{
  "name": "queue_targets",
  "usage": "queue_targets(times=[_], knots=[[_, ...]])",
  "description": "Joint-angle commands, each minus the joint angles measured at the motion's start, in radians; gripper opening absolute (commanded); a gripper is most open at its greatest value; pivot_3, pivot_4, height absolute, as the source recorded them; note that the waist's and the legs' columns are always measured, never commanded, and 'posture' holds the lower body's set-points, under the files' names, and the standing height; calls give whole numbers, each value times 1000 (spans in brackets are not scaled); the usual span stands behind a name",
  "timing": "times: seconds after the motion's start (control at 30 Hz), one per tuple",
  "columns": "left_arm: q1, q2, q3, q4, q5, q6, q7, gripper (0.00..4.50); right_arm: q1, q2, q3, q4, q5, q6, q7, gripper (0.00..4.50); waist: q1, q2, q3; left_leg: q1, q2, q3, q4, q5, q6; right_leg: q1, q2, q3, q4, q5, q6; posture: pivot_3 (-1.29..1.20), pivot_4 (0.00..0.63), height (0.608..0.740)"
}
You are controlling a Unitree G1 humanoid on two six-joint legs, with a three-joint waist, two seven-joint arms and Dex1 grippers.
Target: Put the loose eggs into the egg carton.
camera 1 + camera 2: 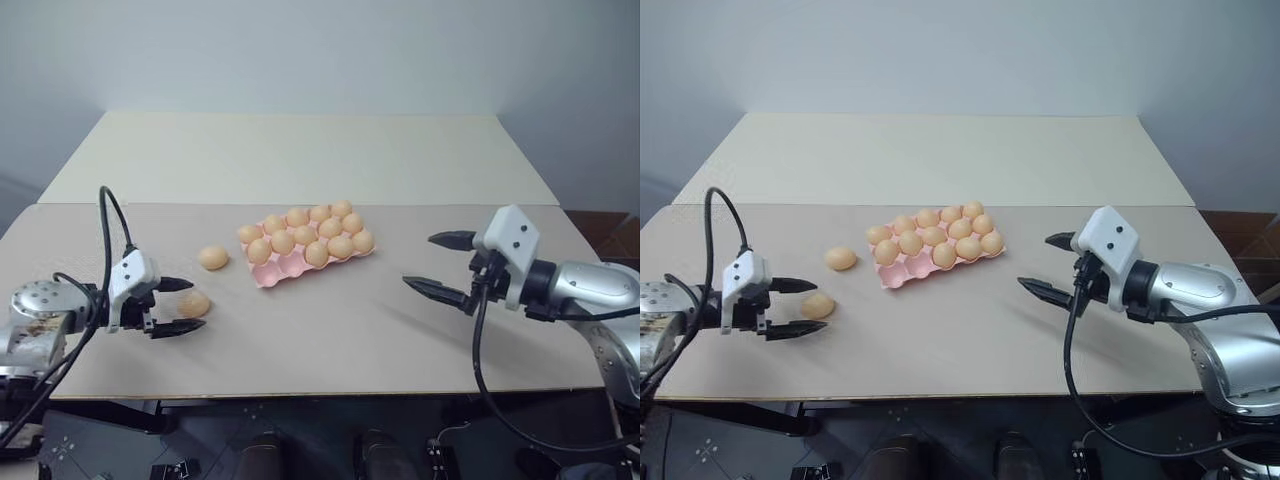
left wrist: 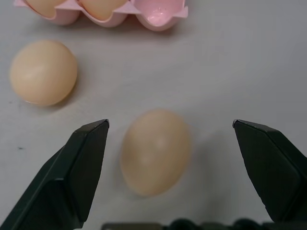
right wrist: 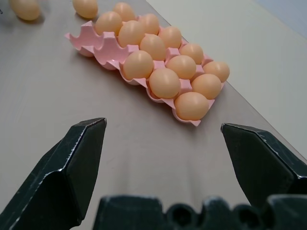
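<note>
Two loose eggs lie on the tabletop (image 1: 330,330) off the left end of the egg carton (image 1: 268,275). Near egg (image 1: 194,303) sits between my left gripper's (image 1: 180,305) spread fingers, touched by neither as far as I can tell; far egg (image 1: 212,257) rests just beside the carton. Carton sits mid-tabletop, mostly full; I make out empty cups only at its near-left corner. Right gripper (image 1: 440,265) hangs spread and empty above the tabletop to the right of the carton, well apart from the eggs. Risks as I judge them: the wrist view shows the near egg closer to one finger than the other, so closing now could let that finger strike first and roll the egg out across the smooth surface. Smooth oval shell, narrow black fingers: a squeeze off the widest part may squirt it free. Too hard a pinch may crack it. A skidding egg could also knock the far one.
</note>
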Motion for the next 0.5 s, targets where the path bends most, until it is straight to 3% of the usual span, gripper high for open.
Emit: queue_targets(times=[0.03,0.07,0.17,0.3,0.5], knots=[[-29,0,-12,32,42,-44,21,4500,2,-16,-43,-48,29,15,-15,4457,1,0,0,0,0,0,0,0,0,0,0,0,0,0,0,0,150,740],[-30,1,-19,37,49,-49,23,4500,4,-17,-46,-49,33,18,-16,4457,1,0,0,0,0,0,1,0,0,0,0,0,0,0,0,0,150,740],[-48,-26,-35,69,78,-72,58,3879,3,-21,-52,-51,37,25,-23,4500,3,0,0,0,0,0,1,0,0,0,0,0,0,0,1,0,150,740],[-49,-47,-10,39,46,-41,62,2603,5,-34,-69,-62,57,45,-34,4500,6,0,0,-1,0,0,1,0,0,1,-1,0,0,1,1,0,150,740],[-9,3,37,-42,-35,27,-16,2603,26,-52,-88,-83,78,58,-43,4500,3,0,0,-1,0,-1,1,0,0,0,0,0,0,1,2,0,150,740]])
